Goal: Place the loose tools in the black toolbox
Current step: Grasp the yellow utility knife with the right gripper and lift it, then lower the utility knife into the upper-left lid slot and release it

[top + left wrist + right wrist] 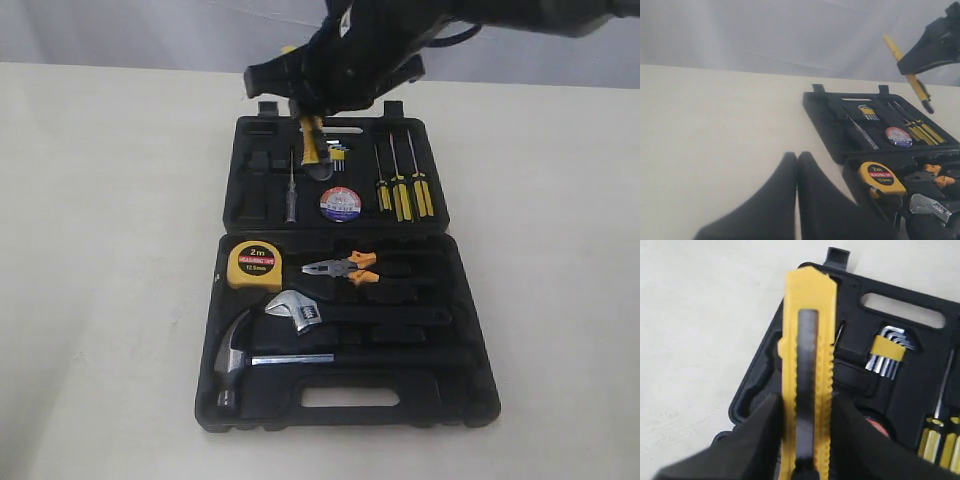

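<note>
The knife (807,340) is pinched by the right gripper (804,410) above the toolbox's (470,390) far half, near the table's (100,250) far edge. If it is released tilted from this height, it could be bounced out. The left gripper (796,157) is pressed together, empty.

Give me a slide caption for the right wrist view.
Right end effector grips the yellow-and-black utility knife above the open black moulded-plastic toolbox.

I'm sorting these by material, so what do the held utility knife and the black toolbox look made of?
Utility knife: probably yellow plastic, matte, judging by its moulded serrated edge; the dark centre strip is unclear. Black toolbox: moulded plastic, faintly glossy, with formed recesses.
</note>
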Tool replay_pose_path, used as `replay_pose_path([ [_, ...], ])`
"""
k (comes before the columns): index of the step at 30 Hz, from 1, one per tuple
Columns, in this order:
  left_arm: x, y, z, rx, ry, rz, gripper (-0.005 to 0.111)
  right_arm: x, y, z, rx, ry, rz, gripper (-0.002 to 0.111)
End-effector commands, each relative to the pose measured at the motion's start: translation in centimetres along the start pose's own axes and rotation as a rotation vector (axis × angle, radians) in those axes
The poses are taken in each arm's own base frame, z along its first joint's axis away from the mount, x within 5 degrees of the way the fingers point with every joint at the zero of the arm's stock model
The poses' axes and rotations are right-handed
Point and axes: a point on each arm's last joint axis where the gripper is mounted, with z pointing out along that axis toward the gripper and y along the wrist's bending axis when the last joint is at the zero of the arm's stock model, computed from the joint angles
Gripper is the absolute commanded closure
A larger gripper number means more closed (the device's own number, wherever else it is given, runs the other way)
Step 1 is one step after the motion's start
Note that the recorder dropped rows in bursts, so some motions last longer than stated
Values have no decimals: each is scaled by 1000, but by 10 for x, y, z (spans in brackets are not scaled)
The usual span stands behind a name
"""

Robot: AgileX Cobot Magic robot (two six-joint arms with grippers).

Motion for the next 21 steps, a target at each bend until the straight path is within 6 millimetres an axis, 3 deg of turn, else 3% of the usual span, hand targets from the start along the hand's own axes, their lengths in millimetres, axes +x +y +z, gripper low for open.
replay_pose_path([
  [1,1,0,1,2,4,8,107,13,23,52,-32,12,21,109],
  [3,1,0,1,2,4,8,107,16,30,74,-46,-2,33,109],
  [9,1,0,1,2,4,8,107,13,53,113,-72,-9,23,109],
  [15,1,0,1,2,4,8,107,12,50,133,-7,-8,39,109],
  [21,1,0,1,2,4,8,107,15,39,137,110,-4,14,109],
])
